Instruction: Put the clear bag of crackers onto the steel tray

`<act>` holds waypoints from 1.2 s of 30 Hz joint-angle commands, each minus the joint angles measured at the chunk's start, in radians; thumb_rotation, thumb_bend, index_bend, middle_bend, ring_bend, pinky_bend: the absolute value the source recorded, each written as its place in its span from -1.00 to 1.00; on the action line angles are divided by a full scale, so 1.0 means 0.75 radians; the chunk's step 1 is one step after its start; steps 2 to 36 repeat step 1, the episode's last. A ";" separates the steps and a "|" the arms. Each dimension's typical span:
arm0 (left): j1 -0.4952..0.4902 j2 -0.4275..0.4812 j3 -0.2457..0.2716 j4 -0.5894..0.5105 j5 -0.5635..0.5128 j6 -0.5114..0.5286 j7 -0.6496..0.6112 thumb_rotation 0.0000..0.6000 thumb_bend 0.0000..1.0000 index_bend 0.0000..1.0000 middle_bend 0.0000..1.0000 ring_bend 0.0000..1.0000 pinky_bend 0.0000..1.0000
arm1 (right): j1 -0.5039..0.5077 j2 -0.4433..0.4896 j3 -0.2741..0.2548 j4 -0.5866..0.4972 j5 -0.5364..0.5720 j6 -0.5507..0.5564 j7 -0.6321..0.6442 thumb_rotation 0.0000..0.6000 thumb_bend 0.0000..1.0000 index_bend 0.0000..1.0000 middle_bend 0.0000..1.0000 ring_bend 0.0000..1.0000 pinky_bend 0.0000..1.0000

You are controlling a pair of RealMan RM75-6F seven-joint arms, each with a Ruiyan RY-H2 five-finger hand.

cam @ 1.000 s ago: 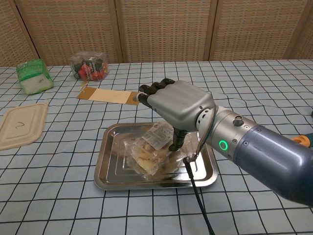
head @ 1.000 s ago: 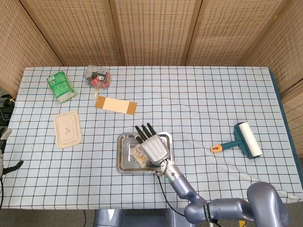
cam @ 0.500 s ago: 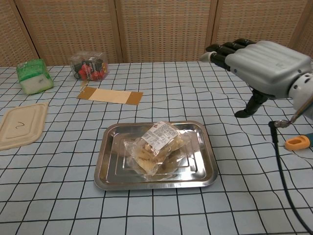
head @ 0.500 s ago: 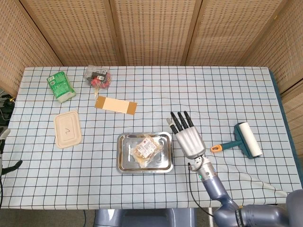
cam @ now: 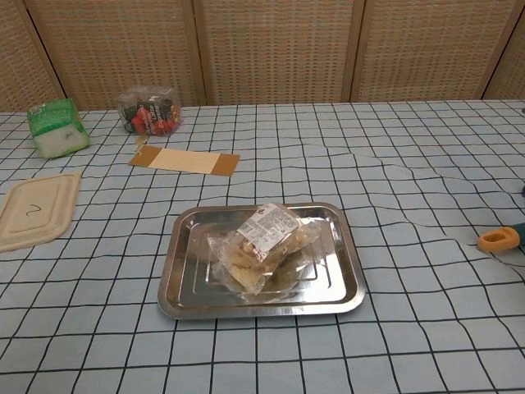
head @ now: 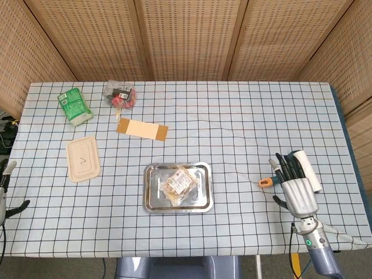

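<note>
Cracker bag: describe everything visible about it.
The cracker bag is a clear, crinkled plastic pouch showing pale tan crackers inside, with a white printed label at its upper end. It lies flat and slanted inside the steel tray, resting on the tray floor roughly at its middle, within the raised rim. Nothing else touches it: the right hand is off to the right beside the lint roller, fingers apart and holding nothing. The chest view shows no hand near the bag.

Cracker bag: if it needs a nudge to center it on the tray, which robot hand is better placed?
Right, probably. The right robot hand hovers open near the lint roller, fully in view. The left robot hand barely shows at the table edge. The cracker bag already lies in the steel tray.
</note>
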 commanded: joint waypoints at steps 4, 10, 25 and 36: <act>0.001 -0.004 0.005 0.002 0.006 0.000 0.008 1.00 -1.00 -1.00 -1.00 -1.00 -1.00 | -0.042 0.020 -0.012 0.032 -0.022 0.005 0.045 1.00 -0.82 -0.89 -1.00 -1.00 -1.00; 0.001 -0.004 0.005 0.002 0.006 0.000 0.008 1.00 -1.00 -1.00 -1.00 -1.00 -1.00 | -0.042 0.020 -0.012 0.032 -0.022 0.005 0.045 1.00 -0.82 -0.89 -1.00 -1.00 -1.00; 0.001 -0.004 0.005 0.002 0.006 0.000 0.008 1.00 -1.00 -1.00 -1.00 -1.00 -1.00 | -0.042 0.020 -0.012 0.032 -0.022 0.005 0.045 1.00 -0.82 -0.89 -1.00 -1.00 -1.00; 0.001 -0.004 0.005 0.002 0.006 0.000 0.008 1.00 -1.00 -1.00 -1.00 -1.00 -1.00 | -0.042 0.020 -0.012 0.032 -0.022 0.005 0.045 1.00 -0.82 -0.89 -1.00 -1.00 -1.00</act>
